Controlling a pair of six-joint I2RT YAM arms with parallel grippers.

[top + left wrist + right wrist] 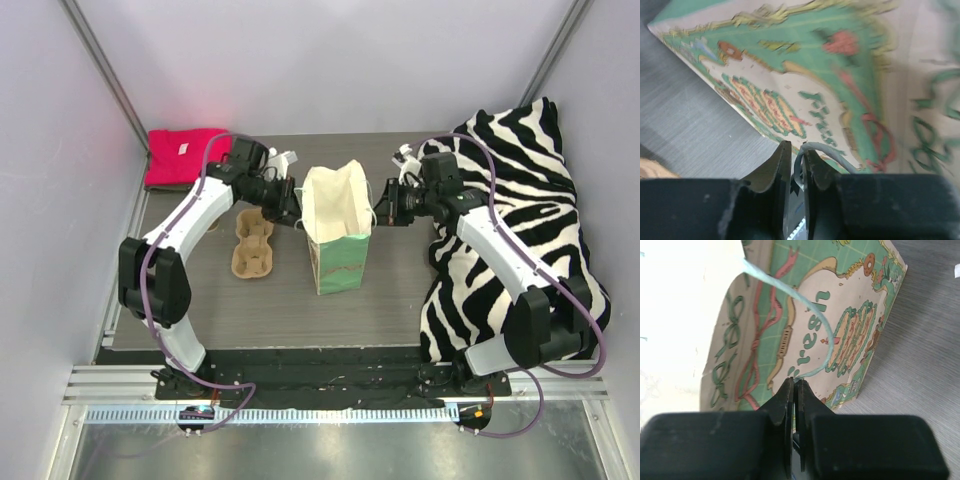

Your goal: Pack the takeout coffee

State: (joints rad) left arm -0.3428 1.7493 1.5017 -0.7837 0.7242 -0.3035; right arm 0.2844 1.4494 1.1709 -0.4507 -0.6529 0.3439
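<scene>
While the bag (pixel 335 235) stands open, its right handle (pixel 832 340) is pinched by the right gripper (pixel 795 381). The left gripper (pixel 796 150) is narrowly parted around the left handle (pixel 832 150), and a grip cannot be confirmed. The takeout coffee cannot be made out anywhere.

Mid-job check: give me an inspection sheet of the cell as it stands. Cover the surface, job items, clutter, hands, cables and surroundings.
Surface: dark wood-grain table.
Job's things: takeout cup: cannot be made out in any view.
Clutter: paper bag upright mid-table, mouth open; pulp cup carrier tray left of the bag, apart from it; red cloth at the far left corner; zebra-print fabric along the right side.
Hands: left hand jaws slightly apart, with the left handle cord between them; right hand shut on the right handle cord.
Cables: purple cables run along both arms, clear of the bag.
Surroundings: pale walls on three sides.
</scene>
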